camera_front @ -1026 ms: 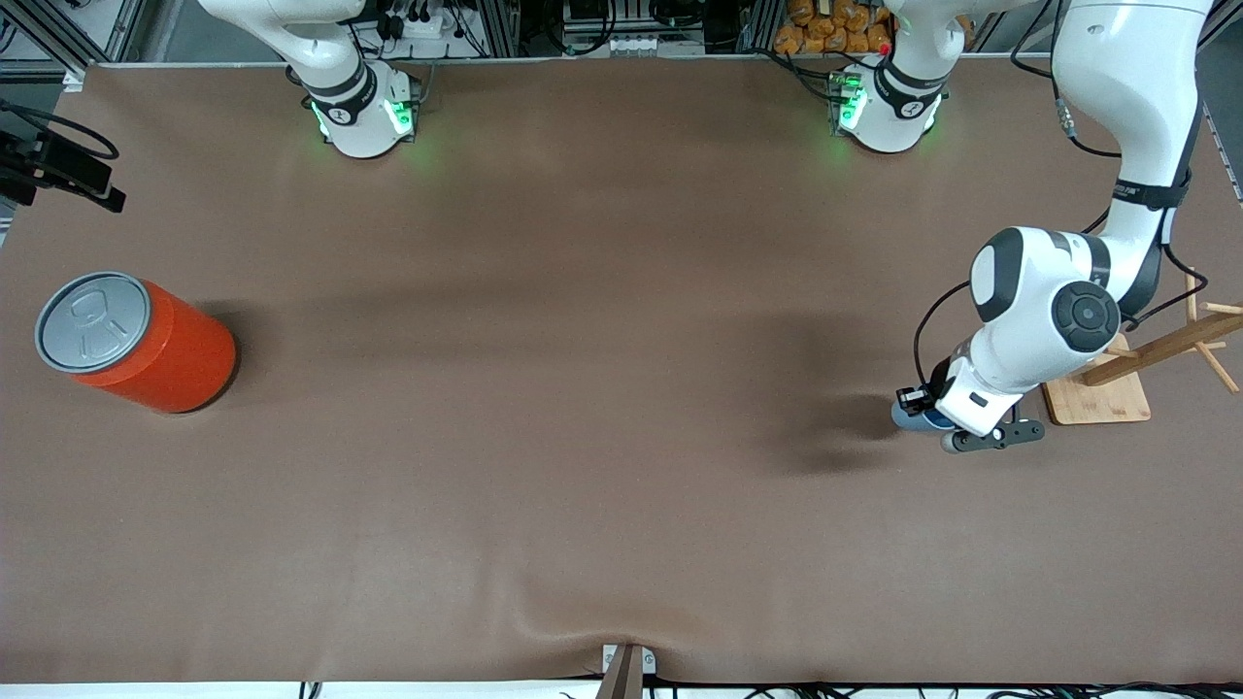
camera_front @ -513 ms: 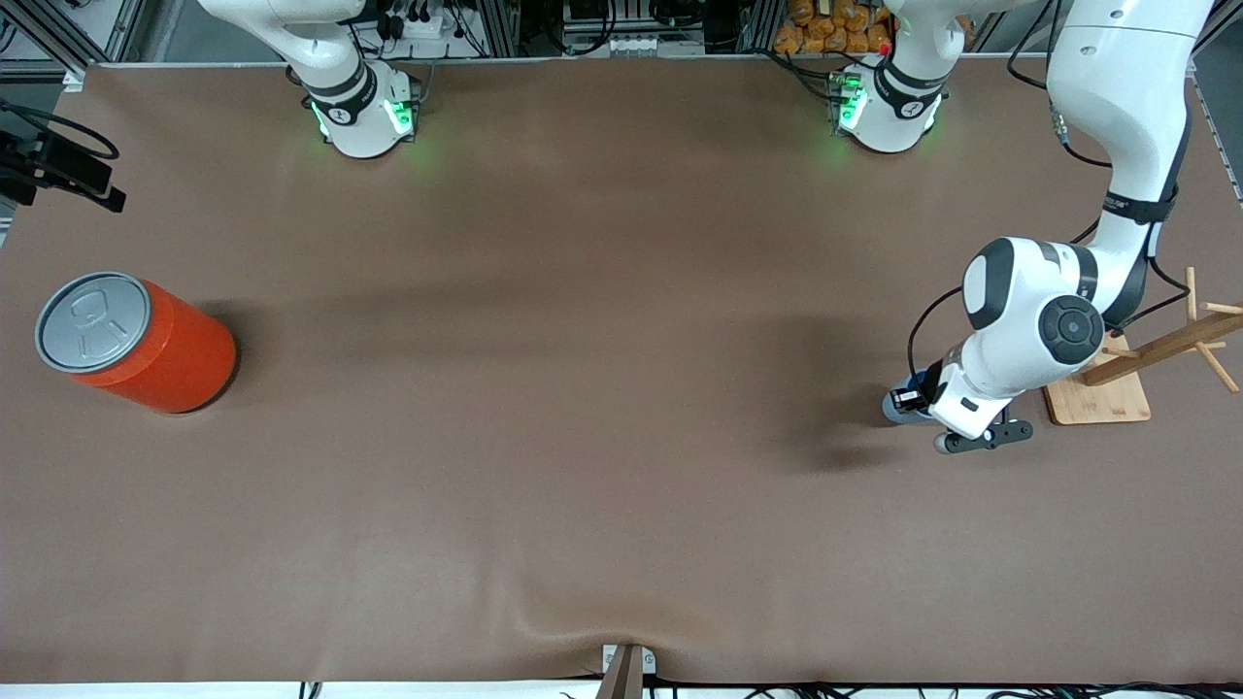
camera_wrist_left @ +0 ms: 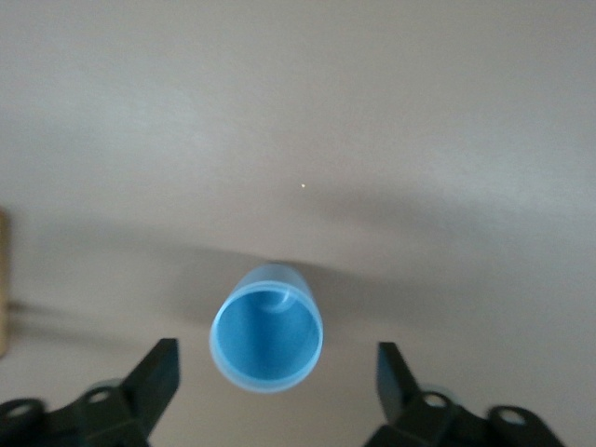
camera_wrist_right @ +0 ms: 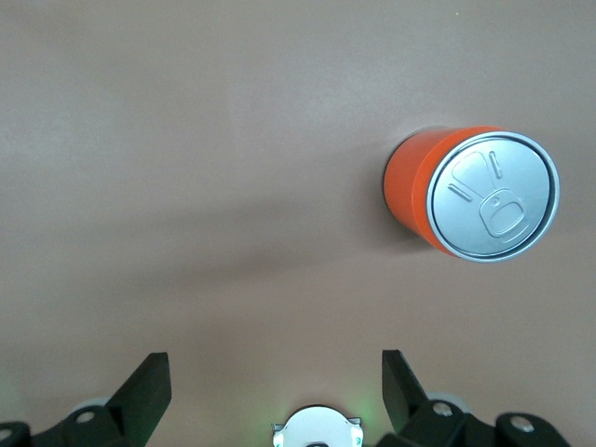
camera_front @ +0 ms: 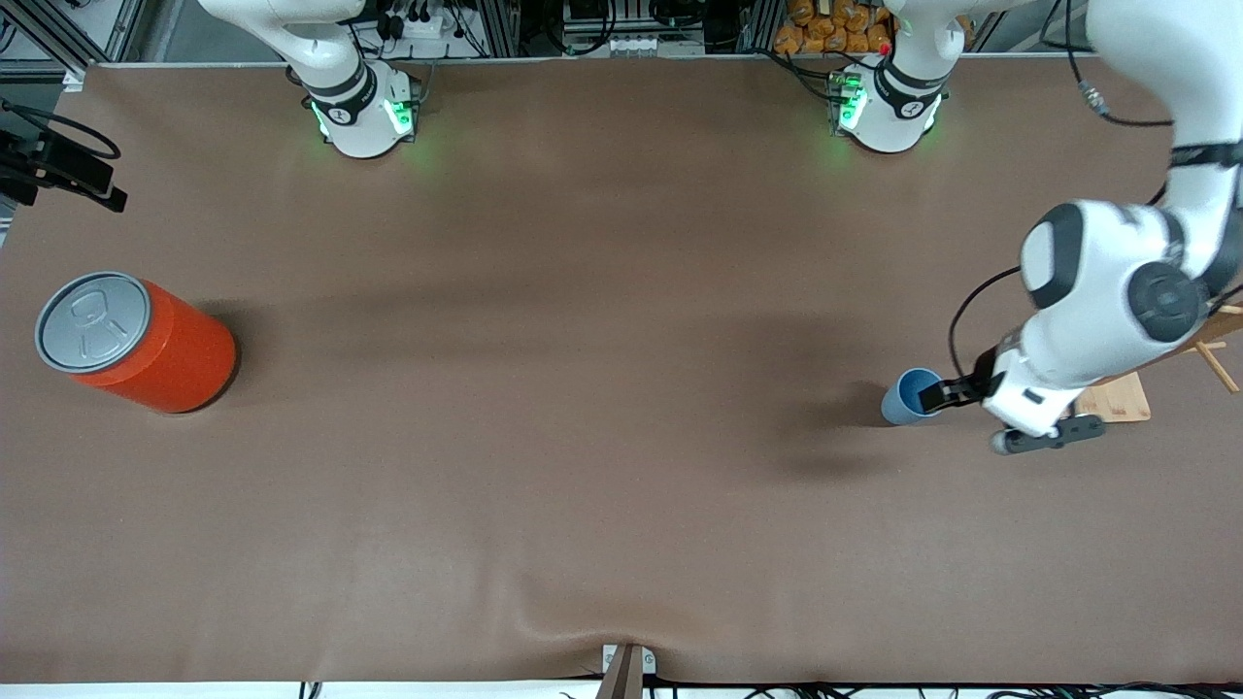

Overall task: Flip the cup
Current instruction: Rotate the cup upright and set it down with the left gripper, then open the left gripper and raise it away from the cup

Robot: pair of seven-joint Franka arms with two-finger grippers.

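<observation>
Standing mouth-up on the tabletop (camera_front: pixel 621 388), the cup (camera_front: pixel 910 396) is seen released by the left hand (camera_wrist_left: pixel 277 372); withdrawal is called for next. The right hand (camera_wrist_right: pixel 277 382) waits, released, over the tabletop toward the right arm's end.

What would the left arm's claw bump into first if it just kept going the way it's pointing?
Most likely the small light-blue tapered plastic cup, standing mouth up on the brown table. It sits right ahead of the left gripper, between its open fingers, though how much gap remains is hard to judge.
</observation>
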